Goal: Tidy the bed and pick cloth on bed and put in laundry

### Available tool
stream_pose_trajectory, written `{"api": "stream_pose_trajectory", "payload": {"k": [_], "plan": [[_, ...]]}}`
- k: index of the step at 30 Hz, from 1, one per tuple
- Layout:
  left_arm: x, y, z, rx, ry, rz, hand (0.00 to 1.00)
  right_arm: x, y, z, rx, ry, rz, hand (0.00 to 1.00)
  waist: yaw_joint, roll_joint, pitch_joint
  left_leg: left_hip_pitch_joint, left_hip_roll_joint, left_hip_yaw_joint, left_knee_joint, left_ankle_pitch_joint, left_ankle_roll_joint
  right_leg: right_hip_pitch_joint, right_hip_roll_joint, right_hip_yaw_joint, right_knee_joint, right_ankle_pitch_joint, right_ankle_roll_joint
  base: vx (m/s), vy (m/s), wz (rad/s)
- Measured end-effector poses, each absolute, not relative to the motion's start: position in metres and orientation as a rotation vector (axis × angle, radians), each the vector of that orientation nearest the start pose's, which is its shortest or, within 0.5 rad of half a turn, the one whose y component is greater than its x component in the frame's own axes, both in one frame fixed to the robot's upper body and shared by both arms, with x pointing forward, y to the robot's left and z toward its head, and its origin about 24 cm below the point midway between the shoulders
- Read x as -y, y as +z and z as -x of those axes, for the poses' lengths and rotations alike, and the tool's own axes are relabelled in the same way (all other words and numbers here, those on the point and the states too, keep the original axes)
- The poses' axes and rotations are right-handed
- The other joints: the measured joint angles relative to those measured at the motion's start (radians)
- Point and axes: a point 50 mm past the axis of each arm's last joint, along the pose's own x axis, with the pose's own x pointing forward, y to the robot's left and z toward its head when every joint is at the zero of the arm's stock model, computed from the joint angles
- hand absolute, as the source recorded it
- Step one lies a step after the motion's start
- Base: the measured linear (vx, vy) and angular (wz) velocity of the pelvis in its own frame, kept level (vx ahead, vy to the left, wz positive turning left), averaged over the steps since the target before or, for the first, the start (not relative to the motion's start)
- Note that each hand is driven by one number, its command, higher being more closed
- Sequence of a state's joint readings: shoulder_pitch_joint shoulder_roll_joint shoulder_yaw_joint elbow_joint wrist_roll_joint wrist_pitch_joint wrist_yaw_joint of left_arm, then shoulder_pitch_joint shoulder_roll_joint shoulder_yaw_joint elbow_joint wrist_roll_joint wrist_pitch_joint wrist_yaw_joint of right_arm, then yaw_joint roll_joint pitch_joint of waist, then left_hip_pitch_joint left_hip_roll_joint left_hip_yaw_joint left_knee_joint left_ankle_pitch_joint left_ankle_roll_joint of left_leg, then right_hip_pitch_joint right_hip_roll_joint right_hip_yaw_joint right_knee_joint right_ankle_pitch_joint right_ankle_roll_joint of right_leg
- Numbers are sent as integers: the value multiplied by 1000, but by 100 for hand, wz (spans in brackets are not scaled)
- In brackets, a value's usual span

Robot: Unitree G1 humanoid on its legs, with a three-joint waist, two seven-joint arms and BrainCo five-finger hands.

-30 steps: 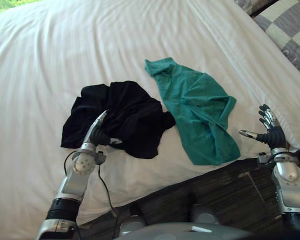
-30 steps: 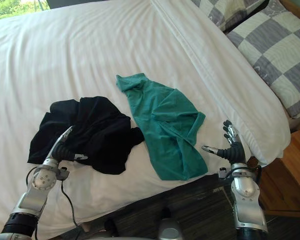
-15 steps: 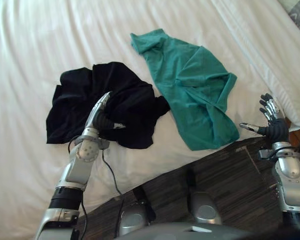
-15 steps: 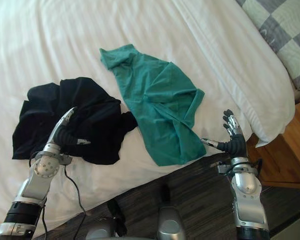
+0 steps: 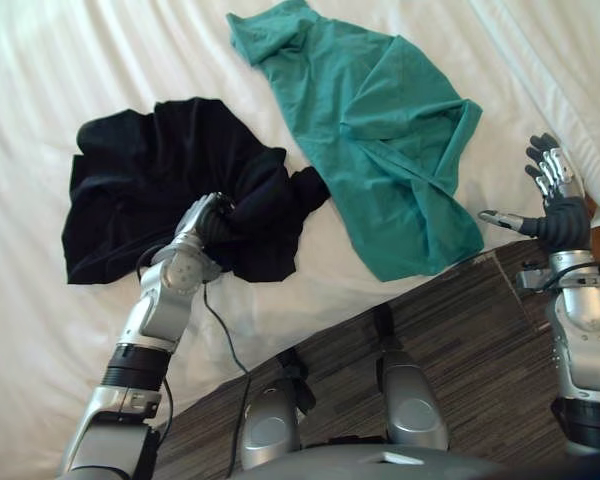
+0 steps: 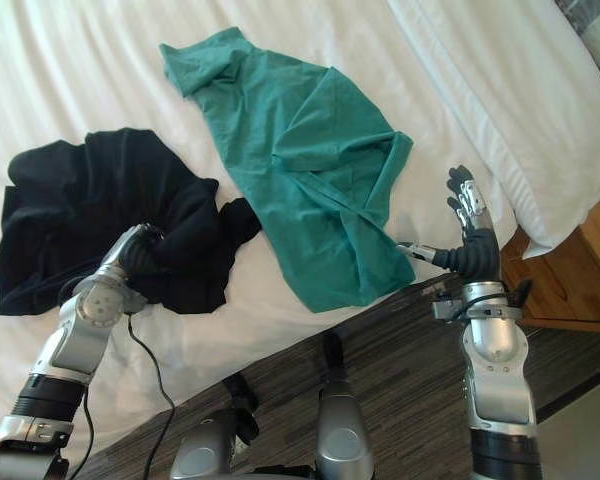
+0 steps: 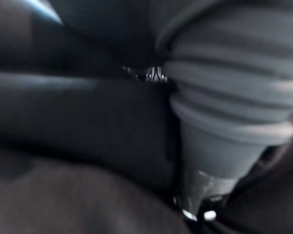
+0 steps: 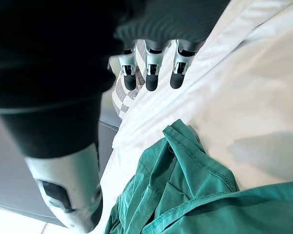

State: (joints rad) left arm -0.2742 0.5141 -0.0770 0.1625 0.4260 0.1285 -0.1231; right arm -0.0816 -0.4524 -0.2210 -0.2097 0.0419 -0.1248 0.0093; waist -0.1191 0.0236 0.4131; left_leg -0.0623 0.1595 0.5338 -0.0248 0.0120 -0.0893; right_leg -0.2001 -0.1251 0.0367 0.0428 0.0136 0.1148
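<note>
Fingers of the left hand (image 5: 210, 216) are curled down into a bunched fold of the black cloth (image 5: 140, 170), gripping it close to the cloth's near edge. In the left wrist view, dark fabric presses in around the hand's ribbed cover. The right hand (image 5: 554, 205) stands upright and holds nothing. Its fingers are straight and spread and its thumb sticks out sideways toward the green cloth (image 5: 390, 140), near that cloth's lowest corner but apart from it.

Both cloths lie on the bed (image 5: 70, 50), on a white sheet (image 6: 70, 70) marked by long soft creases. To the robot's right a thick white duvet (image 6: 520, 110) runs along the bed and ends in a rounded corner. Past it, the right wrist view shows a grey-and-white checked pillow (image 8: 119, 95). Dark striped carpet (image 5: 460, 340) lies below the bed's near edge, with a brown wooden surface (image 6: 570, 290) to the right of it.

The black cloth is a matt, crumpled heap, spread wider on the robot's left and gathered into a knot where the hand grips. One tip of it reaches just beside the green cloth; whether they touch cannot be told. The green cloth is teal, flatter, with stitched hems. It is folded over itself along its right side, and its near end lies at the mattress edge.
</note>
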Motion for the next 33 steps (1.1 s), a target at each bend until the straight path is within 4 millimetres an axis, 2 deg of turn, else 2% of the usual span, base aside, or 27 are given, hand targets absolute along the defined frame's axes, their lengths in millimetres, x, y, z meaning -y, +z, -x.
{"api": "stream_pose_trajectory", "payload": {"k": [6,12,13,19,22,28,30,33], "plan": [[-228,87,-308,-82,-104,-877,100,239,180,-271,487,-102,480,0,3,1,0,-48,4,-59,9,10,8,1,-5,-52,-11,2,3,-28,-22,25],[-225,90,-309,0,-73,-683,100,247,188,-299,425,-159,476,0,34,-5,1,-90,15,-110,6,33,6,-16,3,-99,-11,3,2,-20,-29,23],[-223,94,-311,32,-68,-637,100,248,194,-306,426,-180,465,0,49,-7,2,-105,18,-114,-1,44,6,-33,6,-104,-11,9,-1,-15,-38,10],[-214,103,-316,114,-67,-598,100,246,206,-330,385,-191,325,0,76,-22,10,-141,26,-141,-9,65,9,-56,14,-135,-13,35,-1,-31,-18,12],[-209,111,-319,166,-74,-569,100,245,221,-341,385,-196,321,0,81,-22,9,-189,16,-163,-13,86,16,-93,5,-149,-13,38,0,-53,1,19],[-203,132,-326,257,-59,-520,100,242,253,-358,380,-211,368,0,90,-3,14,-260,9,-192,-48,139,26,-167,5,-164,-13,62,-4,-68,3,10],[-202,140,-328,286,-53,-515,100,241,264,-362,374,-211,400,0,92,21,24,-276,5,-199,-73,161,27,-193,5,-167,-13,70,-7,-68,10,4],[-200,148,-329,326,-30,-476,100,241,269,-365,351,-194,443,0,95,50,26,-320,5,-213,-73,174,28,-235,6,-171,-14,82,-8,-48,3,3]]}}
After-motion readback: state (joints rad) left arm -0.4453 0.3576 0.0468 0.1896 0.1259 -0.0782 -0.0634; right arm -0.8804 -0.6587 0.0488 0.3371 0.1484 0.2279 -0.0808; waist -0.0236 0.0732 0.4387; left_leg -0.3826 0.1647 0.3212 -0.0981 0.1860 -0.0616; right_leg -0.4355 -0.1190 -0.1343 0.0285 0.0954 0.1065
